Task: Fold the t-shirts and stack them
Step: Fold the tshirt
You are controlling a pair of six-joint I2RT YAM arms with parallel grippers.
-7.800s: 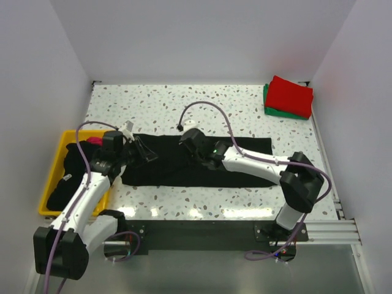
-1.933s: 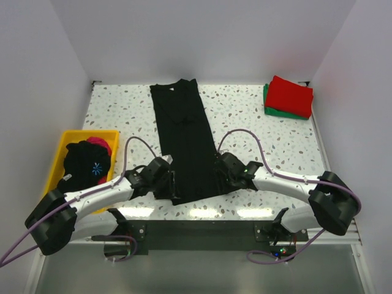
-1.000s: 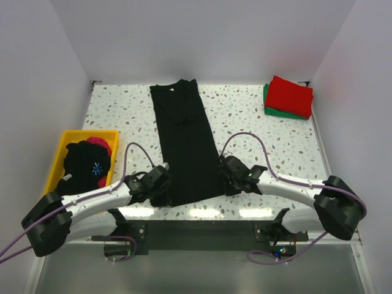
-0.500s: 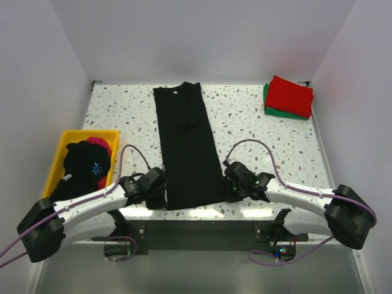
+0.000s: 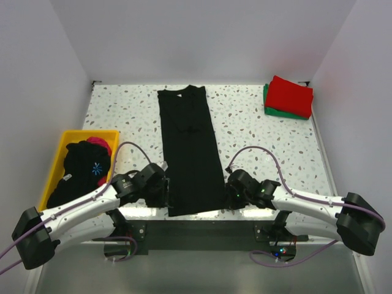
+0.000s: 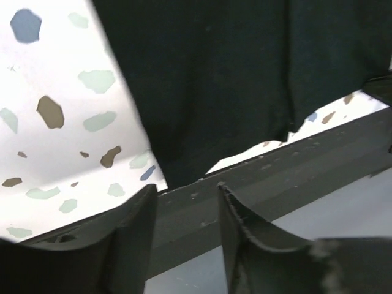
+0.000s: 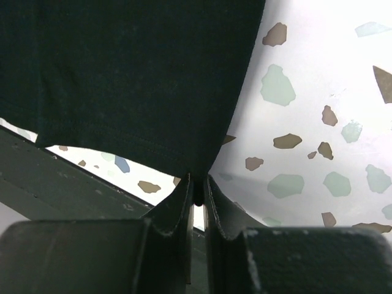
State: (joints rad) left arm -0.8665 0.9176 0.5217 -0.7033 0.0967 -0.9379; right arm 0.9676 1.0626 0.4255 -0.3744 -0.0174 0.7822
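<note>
The black t-shirt (image 5: 190,147) lies as a long narrow strip from the far edge of the table to the near edge. My right gripper (image 5: 228,196) is shut on its near right hem corner, and the wrist view shows the cloth (image 7: 135,73) pinched between the closed jaws of the right gripper (image 7: 196,184). My left gripper (image 5: 164,195) stands open beside the near left corner. In its wrist view the shirt's corner (image 6: 214,79) lies just beyond the left gripper (image 6: 185,199), with nothing between the jaws. A folded red t-shirt (image 5: 291,95) sits on a green one (image 5: 269,111) at the far right.
A yellow bin (image 5: 86,133) at the left holds a crumpled black garment (image 5: 82,164) and a pink one (image 5: 97,142). The dark rail (image 5: 196,229) runs along the table's near edge, right under both grippers. White walls close in the sides and the back.
Both grippers drew the shirt's near hem toward the near edge, and the strip slid a little right. The left gripper then opened and let go of its corner.
</note>
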